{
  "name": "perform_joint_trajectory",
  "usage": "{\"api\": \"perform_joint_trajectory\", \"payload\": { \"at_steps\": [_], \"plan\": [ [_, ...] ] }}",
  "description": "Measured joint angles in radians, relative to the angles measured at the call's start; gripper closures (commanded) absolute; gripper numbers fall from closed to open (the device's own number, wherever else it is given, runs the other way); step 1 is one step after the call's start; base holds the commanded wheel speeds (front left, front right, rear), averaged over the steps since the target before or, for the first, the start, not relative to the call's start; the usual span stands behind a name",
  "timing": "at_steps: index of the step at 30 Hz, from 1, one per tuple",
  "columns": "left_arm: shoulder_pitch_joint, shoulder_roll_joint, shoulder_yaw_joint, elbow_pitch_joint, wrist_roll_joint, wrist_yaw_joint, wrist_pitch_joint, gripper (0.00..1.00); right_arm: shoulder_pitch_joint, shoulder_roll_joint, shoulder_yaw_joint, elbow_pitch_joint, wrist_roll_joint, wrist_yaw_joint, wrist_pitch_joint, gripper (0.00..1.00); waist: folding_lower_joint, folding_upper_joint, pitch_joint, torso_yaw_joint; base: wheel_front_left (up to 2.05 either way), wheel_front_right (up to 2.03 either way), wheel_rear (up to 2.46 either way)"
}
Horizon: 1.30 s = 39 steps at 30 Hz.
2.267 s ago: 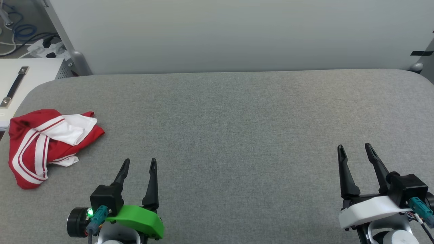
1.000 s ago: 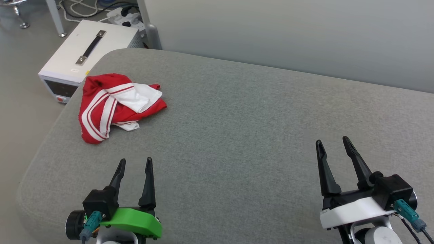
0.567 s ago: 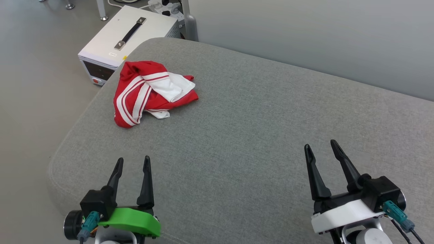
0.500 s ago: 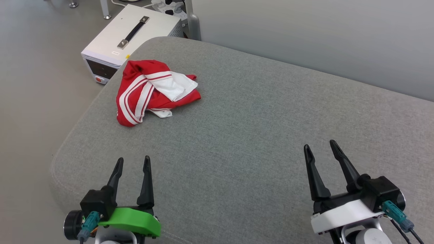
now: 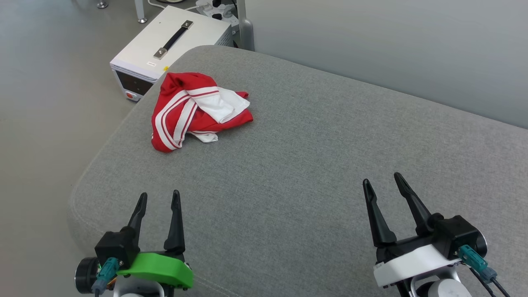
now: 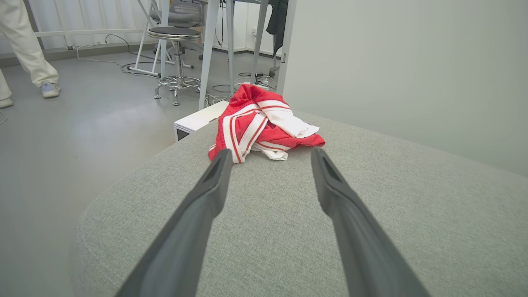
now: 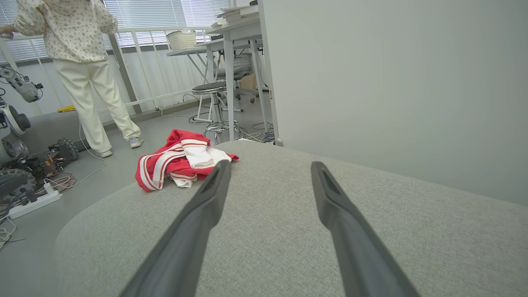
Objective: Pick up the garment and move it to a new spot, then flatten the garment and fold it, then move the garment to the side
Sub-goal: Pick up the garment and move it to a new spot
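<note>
Plainly my left gripper (image 5: 159,193) is the nearer one. The garment (image 5: 198,109) lies bunched at upper left of the head view, near the pad's (image 5: 313,165) far corner and up-frame of those fingers, with no clear long axis. Both grippers gape wide and empty, and my right gripper (image 5: 380,178) sits well apart at lower right.

one garment (image 5: 197,123), two claws (image 5: 159,192) (image 5: 381,177), one box (image 5: 140,62)

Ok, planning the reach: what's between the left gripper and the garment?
Bare grey cushion between the left gripper and the garment, in head and left wrist views.
</note>
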<state>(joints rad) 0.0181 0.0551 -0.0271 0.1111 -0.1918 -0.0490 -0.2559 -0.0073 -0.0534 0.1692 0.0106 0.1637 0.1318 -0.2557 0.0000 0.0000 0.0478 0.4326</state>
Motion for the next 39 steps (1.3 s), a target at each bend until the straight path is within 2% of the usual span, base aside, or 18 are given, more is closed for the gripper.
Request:
{"api": "perform_joint_trajectory", "payload": {
  "at_steps": [5, 9, 12, 15, 19, 25, 28, 32, 39],
  "plan": [
    [-0.002, 0.000, 0.024, 0.016, -0.010, -0.002, 0.000, 0.00, -0.001, -0.019, 0.005, -0.008, 0.000, 0.000, 0.000, 0.00, 0.0000, 0.0000, 0.020, -0.014, 0.00, 0.00, 0.00],
    [-0.049, 0.004, 0.064, 0.063, -0.010, -0.024, 0.000, 0.00, -0.019, -0.040, 0.012, -0.021, -0.002, 0.000, 0.000, 0.00, 0.0000, 0.0000, 0.052, -0.032, 0.00, 0.00, 0.00],
    [-0.127, 0.029, 0.083, 0.121, -0.024, -0.041, 0.000, 0.00, -0.039, -0.058, 0.012, -0.035, -0.005, 0.000, 0.000, 0.00, 0.0000, 0.0000, 0.085, -0.051, 0.00, 0.00, 0.00],
    [-0.239, 0.094, 0.091, 0.174, -0.049, -0.059, 0.023, 0.00, -0.054, -0.079, 0.013, -0.055, -0.018, 0.000, 0.000, 0.00, 0.0000, 0.0000, 0.126, -0.073, 0.00, 0.00, 0.00],
    [-0.393, 0.180, 0.102, 0.237, -0.130, -0.071, 0.193, 0.00, -0.078, -0.095, 0.017, -0.086, -0.021, 0.000, 0.000, 0.00, 0.0001, 0.0000, 0.178, -0.103, 0.00, 0.00, 0.00],
    [-0.583, 0.351, 0.055, 0.309, -0.275, -0.079, 0.553, 0.00, -0.119, -0.114, 0.030, -0.142, -0.037, 0.000, -0.001, 0.00, 0.0001, 0.0000, 0.262, -0.160, 0.00, 0.00, 0.00],
    [-0.640, 0.416, 0.017, 0.329, -0.358, -0.079, 0.715, 0.00, -0.141, -0.116, 0.034, -0.168, -0.041, 0.000, -0.001, 0.00, 0.0001, 0.0000, 0.305, -0.188, 0.00, 0.00, 0.00],
    [-0.695, 0.474, 0.003, 0.352, -0.434, -0.079, 0.886, 0.00, -0.151, -0.118, 0.037, -0.192, -0.051, 0.000, -0.001, 0.00, 0.0001, 0.0000, 0.361, -0.225, 0.00, 0.00, 0.00],
    [-0.791, 0.552, -0.003, 0.446, -0.492, -0.079, 0.975, 0.00, -0.177, -0.118, 0.038, -0.219, -0.060, 0.000, -0.001, 0.00, 0.0001, 0.0000, 0.453, -0.284, 0.00, 0.00, 0.00]
  ]
}}
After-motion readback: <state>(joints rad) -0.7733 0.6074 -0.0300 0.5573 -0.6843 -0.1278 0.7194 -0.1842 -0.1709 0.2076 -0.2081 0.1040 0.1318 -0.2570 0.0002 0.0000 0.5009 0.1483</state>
